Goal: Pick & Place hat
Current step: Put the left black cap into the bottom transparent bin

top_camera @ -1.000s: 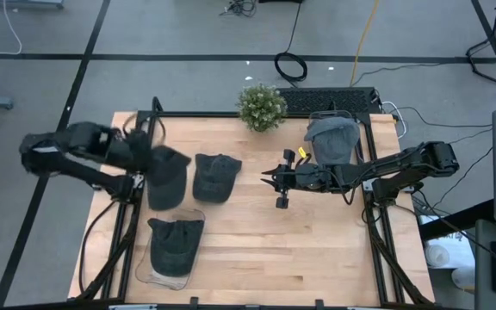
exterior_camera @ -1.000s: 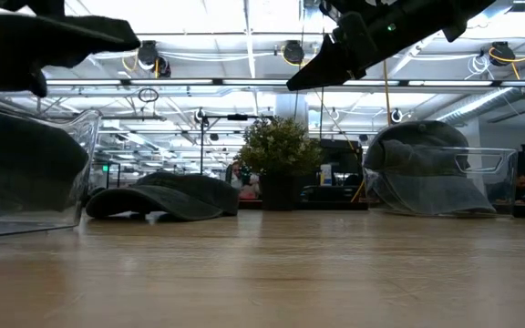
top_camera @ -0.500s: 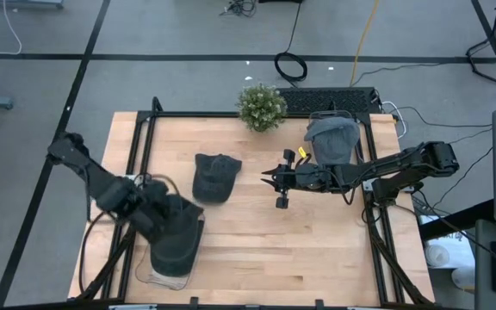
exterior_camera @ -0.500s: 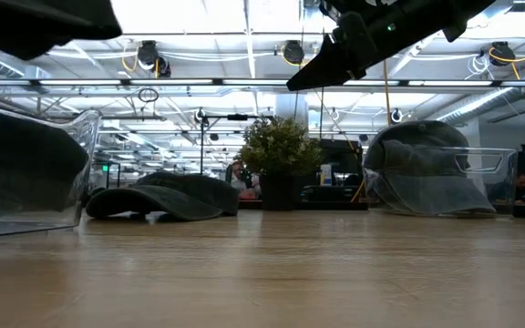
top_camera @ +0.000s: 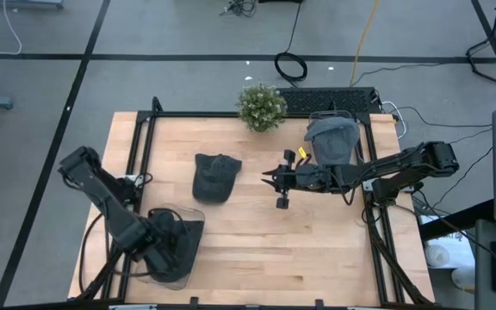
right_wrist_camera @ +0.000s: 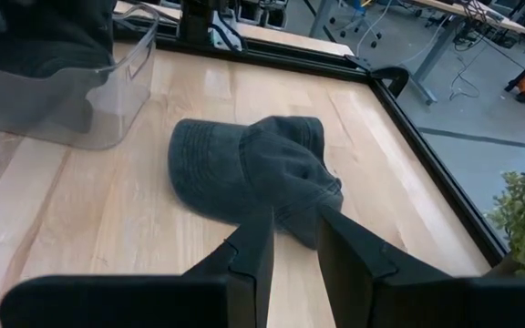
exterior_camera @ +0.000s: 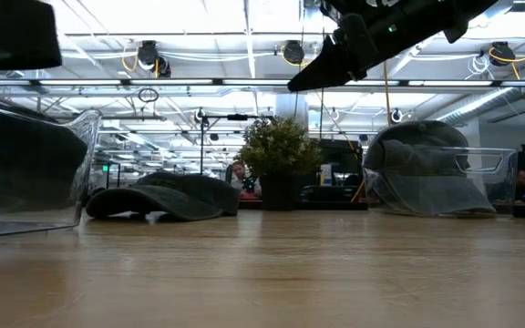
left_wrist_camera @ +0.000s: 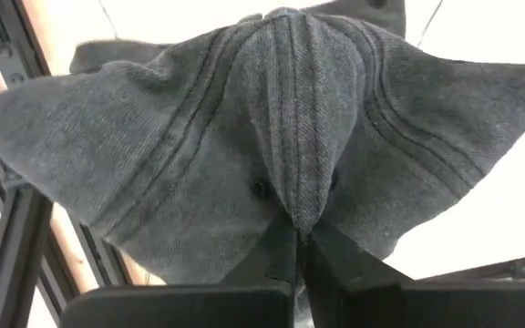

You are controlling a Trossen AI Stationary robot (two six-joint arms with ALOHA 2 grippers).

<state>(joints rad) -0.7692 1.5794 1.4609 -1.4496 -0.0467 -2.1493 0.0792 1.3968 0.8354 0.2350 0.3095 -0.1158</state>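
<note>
My left gripper [left_wrist_camera: 301, 244] is shut on a dark grey cap [left_wrist_camera: 272, 128], which hangs over the clear bin [top_camera: 149, 274] at the table's near left corner. In the high view the held cap [top_camera: 177, 245] covers most of that bin; the low view shows another dark cap inside the bin [exterior_camera: 21, 169]. A second grey cap [top_camera: 216, 176] lies crown up on the table's middle, also in the right wrist view [right_wrist_camera: 244, 173]. My right gripper [top_camera: 269, 178] hovers open just right of it, above the table [right_wrist_camera: 295, 241]. My left gripper pinches a raised fold of the cap's crown [left_wrist_camera: 301, 205] between its two fingers, which stand nearly together with the cloth between them. The cap spreads out slack beyond the fingers. In the low view it is lifted clear, above the bin.
A second clear bin [top_camera: 334, 142] at the far right holds another grey cap [exterior_camera: 417, 159]. A small potted plant [top_camera: 261, 106] stands at the far edge. Black frame rails [top_camera: 136, 164] run along the table's sides. Bare wood lies at the near right [top_camera: 291, 250].
My left arm has carried the held cap from the table's far left toward the near edge, ending over the near left bin. The right arm and the cap on the table's middle have kept still.
</note>
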